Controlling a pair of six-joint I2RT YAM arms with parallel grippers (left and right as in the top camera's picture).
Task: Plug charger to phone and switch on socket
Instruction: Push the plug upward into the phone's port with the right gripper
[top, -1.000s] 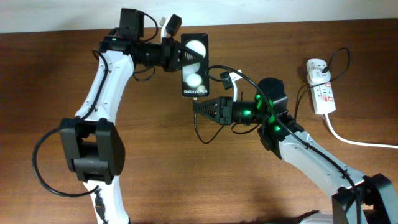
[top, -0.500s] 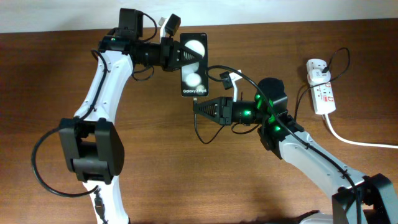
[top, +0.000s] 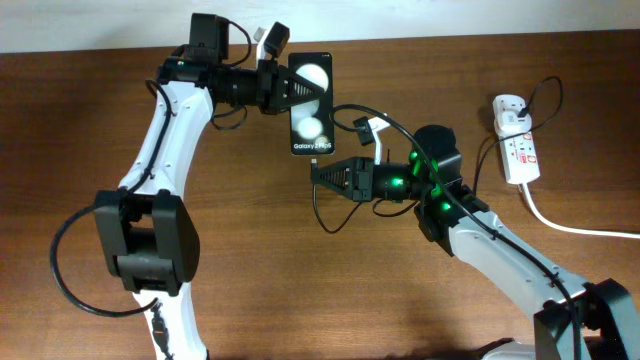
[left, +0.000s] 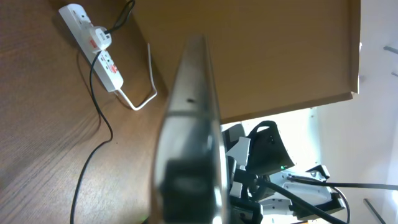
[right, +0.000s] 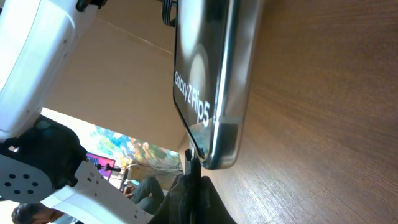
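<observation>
Left hand (top: 288, 88) clamps the phone (top: 313, 110), long axis far-to-near. Right hand (top: 318, 172) pinches the charger (right: 189, 163) tip at its near end, aimed far.

From the left wrist the phone (left: 189, 118) is blurred and cropped below; the socket (top: 520, 155) switches cannot be read; its white cord (top: 590, 230) is visible left of the phone.

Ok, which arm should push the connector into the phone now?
Right. The right fingers are shut on the charger tip, right at the phone's bottom edge. The left fingers are busy gripping the phone's side, so they can only steady it.
</observation>
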